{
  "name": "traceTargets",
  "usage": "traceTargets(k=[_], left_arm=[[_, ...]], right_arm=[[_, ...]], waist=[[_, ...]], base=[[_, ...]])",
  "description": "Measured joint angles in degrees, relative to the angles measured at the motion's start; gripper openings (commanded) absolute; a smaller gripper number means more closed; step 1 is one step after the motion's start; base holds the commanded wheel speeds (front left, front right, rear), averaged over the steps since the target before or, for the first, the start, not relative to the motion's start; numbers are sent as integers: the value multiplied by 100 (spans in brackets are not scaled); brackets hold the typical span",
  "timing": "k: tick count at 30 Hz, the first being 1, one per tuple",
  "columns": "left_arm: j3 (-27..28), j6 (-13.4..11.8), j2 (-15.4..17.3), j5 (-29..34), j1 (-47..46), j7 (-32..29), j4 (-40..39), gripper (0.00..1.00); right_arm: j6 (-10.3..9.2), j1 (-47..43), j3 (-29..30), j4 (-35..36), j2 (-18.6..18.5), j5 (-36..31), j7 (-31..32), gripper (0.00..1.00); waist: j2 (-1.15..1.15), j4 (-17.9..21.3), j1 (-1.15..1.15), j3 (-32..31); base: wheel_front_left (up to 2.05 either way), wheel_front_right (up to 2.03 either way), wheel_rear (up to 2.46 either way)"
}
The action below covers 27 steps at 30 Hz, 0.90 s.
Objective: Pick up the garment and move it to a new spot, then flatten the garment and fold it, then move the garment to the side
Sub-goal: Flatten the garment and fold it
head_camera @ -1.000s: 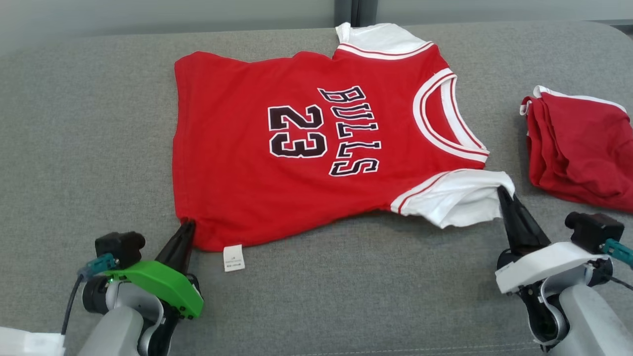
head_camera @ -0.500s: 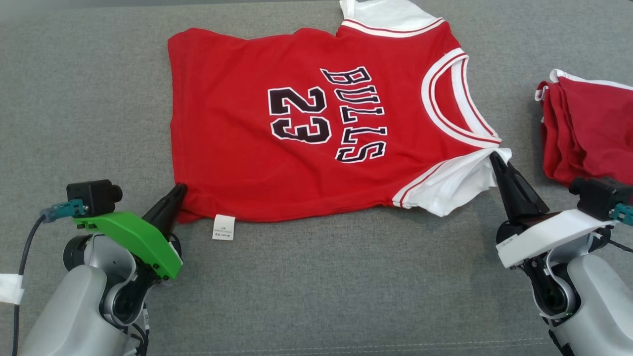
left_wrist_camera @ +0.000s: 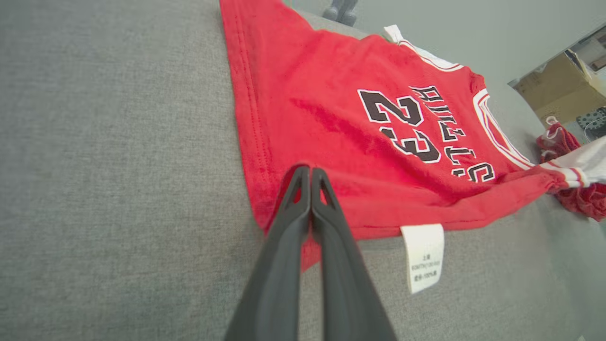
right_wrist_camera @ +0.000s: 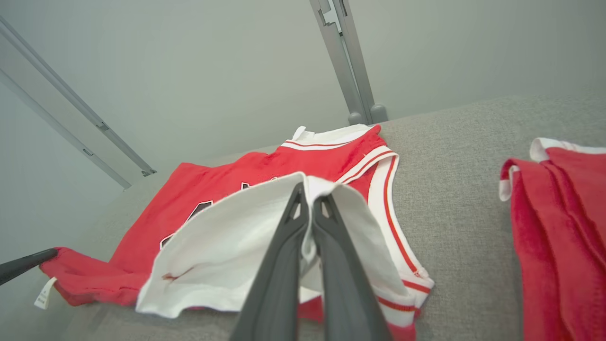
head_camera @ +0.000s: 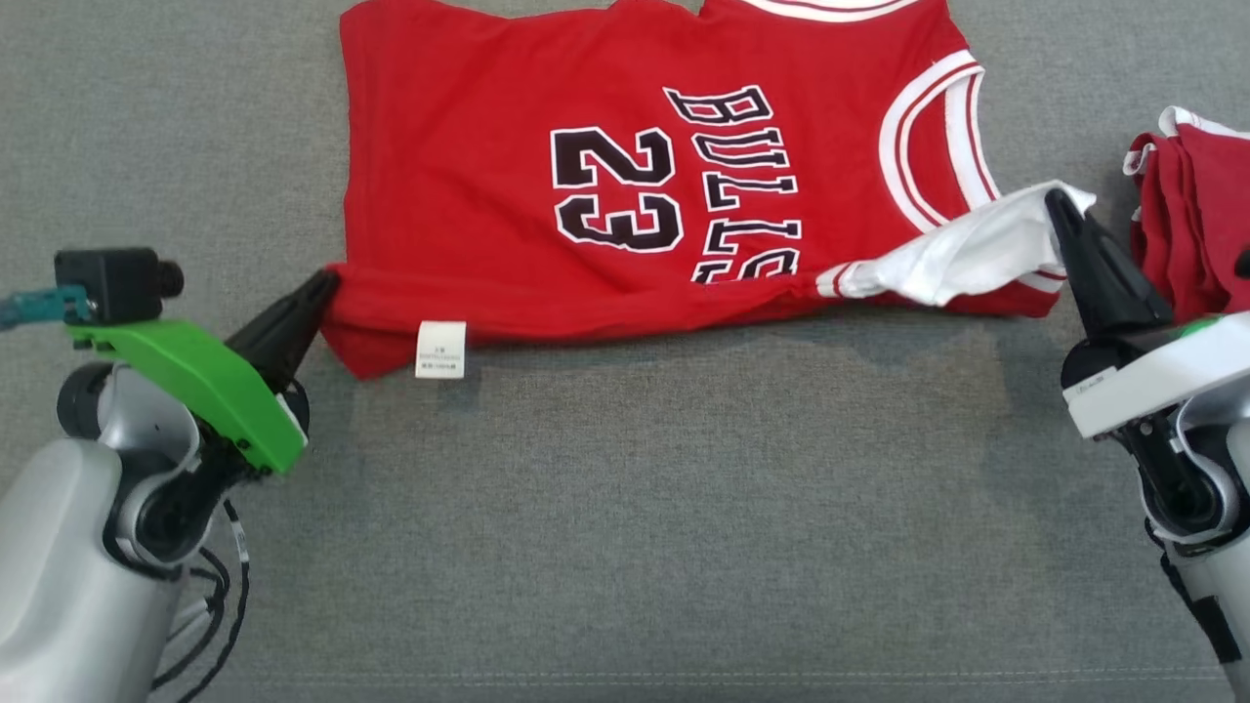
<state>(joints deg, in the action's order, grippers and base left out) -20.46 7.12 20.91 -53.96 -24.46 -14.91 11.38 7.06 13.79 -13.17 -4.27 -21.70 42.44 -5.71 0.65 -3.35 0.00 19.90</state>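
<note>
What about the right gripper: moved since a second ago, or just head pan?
Yes. Against the folded red pile, the right gripper went from level with its near edge to its middle, away from the robot.

Pinching near hem corner of shirt (left_wrist_camera: 341, 123) with gripper (left_wrist_camera: 310, 173), fingers pressed together on red fabric. Lying spread across grey cushion (left_wrist_camera: 118, 166), "23" and lettering facing up. Dangling white tag (left_wrist_camera: 423, 255) from near hem, just right of fingers. Showing white sleeve (left_wrist_camera: 587, 161) raised at far right, near second red cloth (left_wrist_camera: 558, 142). Showing cardboard box (left_wrist_camera: 549, 92) in background, upper right.
</note>
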Motion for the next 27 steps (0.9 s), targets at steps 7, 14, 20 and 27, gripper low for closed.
traceTargets(k=[7, 14, 20, 27], left_arm=[[181, -75, 194, -449, -867, -931, -235, 0], [279, -372, 199, -539, -1601, -1291, -174, 0], [223, -465, 192, -470, -1947, -1439, -63, 0], [196, -492, 192, -222, -2259, -1452, 164, 0]], right_arm=[[0, 825, -18, 21, -245, 208, 686, 0], [0, 1518, -98, -208, -213, 246, 1040, 0], [0, 1889, -152, -469, -214, 186, 1134, 0], [0, 2306, -146, -740, -176, 143, 1138, 1]], waist=[[0, -16, 0, 425], [0, 20, 0, 870], [0, 78, 0, 1205], [0, 208, 0, 1438]], base=[[0, 0, 0], [0, 0, 0], [0, 0, 0], [0, 0, 0]])
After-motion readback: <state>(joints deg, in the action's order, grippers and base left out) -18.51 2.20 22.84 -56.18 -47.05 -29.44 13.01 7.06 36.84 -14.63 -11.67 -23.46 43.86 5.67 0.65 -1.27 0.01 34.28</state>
